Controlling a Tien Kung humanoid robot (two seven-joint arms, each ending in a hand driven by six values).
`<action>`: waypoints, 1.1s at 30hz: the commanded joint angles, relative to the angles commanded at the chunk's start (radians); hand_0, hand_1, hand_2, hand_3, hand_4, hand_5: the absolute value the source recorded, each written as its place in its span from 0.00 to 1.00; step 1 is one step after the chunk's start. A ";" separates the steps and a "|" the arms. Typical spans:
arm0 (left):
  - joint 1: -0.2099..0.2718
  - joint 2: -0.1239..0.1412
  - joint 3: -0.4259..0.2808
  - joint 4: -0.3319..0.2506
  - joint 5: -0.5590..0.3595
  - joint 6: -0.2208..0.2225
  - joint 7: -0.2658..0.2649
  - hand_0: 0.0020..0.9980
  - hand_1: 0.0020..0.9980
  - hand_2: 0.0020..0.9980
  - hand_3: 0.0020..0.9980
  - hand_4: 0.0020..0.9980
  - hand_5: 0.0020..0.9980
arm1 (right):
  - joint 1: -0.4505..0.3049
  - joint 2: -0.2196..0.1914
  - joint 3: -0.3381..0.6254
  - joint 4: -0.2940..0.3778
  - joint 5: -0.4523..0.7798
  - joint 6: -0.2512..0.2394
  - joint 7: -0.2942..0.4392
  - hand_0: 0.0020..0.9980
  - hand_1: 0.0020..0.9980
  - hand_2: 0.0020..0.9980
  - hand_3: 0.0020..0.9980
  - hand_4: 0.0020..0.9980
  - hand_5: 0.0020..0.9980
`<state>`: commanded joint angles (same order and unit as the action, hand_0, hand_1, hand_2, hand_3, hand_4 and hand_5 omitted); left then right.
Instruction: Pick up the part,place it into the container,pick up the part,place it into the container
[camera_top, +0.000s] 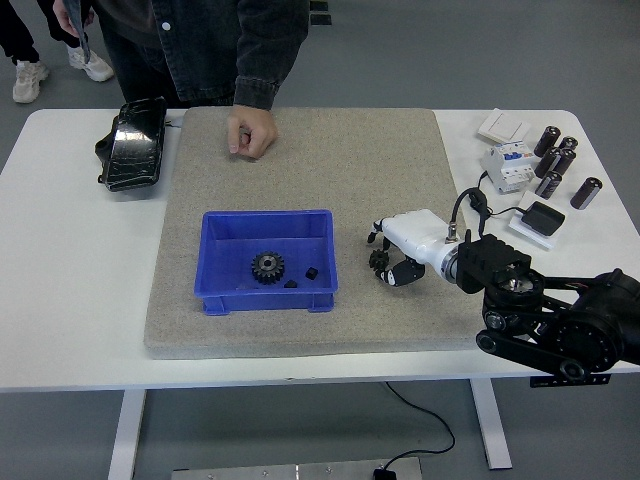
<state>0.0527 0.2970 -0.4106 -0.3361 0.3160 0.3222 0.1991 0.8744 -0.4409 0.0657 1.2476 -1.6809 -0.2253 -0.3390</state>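
Blue container (210, 262) with a black gear (267, 266) and small parts (311, 272) inside

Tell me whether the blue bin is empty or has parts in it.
Not empty. The blue bin holds a black gear and two small black pieces lying on its floor.

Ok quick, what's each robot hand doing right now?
Left robot hand: not in view.
Right robot hand: fingers curled around the small black gear on the mat; whether it's gripped cannot be told.
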 joint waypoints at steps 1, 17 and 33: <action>0.000 0.000 0.000 0.000 -0.001 0.000 0.000 0.69 0.68 0.64 0.61 0.65 0.37 | 0.000 0.000 -0.001 -0.001 0.001 -0.001 0.000 0.16 0.31 0.55 0.66 0.66 0.17; 0.000 0.002 -0.002 0.001 -0.013 0.005 -0.013 0.69 0.68 0.64 0.60 0.65 0.39 | -0.001 -0.005 -0.008 -0.007 0.010 -0.006 0.009 0.19 0.31 0.46 0.61 0.59 0.00; 0.002 0.002 0.001 0.001 -0.028 0.013 -0.026 0.69 0.68 0.65 0.60 0.65 0.41 | -0.006 -0.007 -0.009 -0.006 0.026 -0.009 0.012 0.20 0.30 0.40 0.56 0.55 0.00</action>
<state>0.0548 0.2993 -0.4094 -0.3347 0.2884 0.3355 0.1736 0.8681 -0.4480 0.0568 1.2421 -1.6548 -0.2345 -0.3275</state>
